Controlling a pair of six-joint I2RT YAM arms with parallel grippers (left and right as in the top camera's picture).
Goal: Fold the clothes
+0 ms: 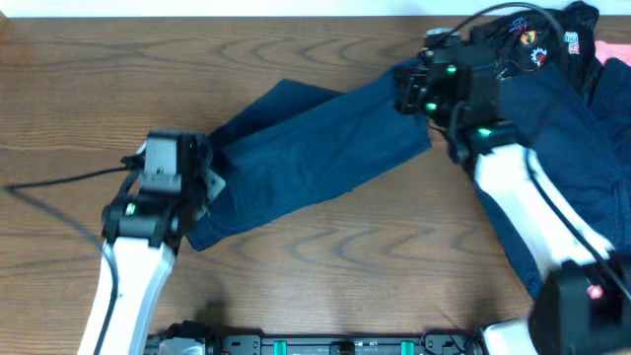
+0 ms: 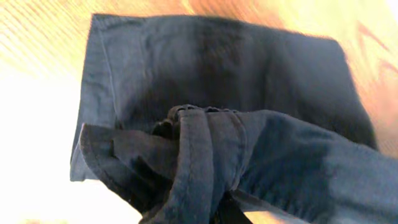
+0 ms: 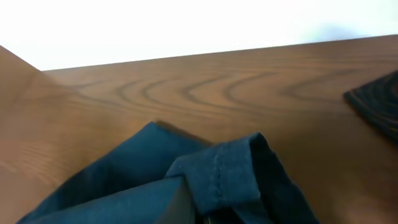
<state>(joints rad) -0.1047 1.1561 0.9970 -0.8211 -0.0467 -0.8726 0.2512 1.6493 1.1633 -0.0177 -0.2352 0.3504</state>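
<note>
Navy garment [image 1: 315, 148]: stretched between my left gripper [image 1: 202, 177] and right gripper [image 1: 412, 94], both clamped on it. I judge folding barely begun, with the navy pile [image 1: 577, 113] untouched.

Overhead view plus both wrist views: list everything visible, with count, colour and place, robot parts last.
navy garment: one, dark navy, stretched across the table centre between both grippers
more navy clothing: count unclear, dark navy, right side under the right arm
black garment: one, black with colourful patches, top right
pink garment: one, coral-pink, far right edge
table: one, brown wood grain
cables: at least two, black, at the left and right arms
left gripper: one, black, bunching the navy garment's left end
right gripper: one, black, lifting its upper right end
arms: two, white, bottom left and right
</note>
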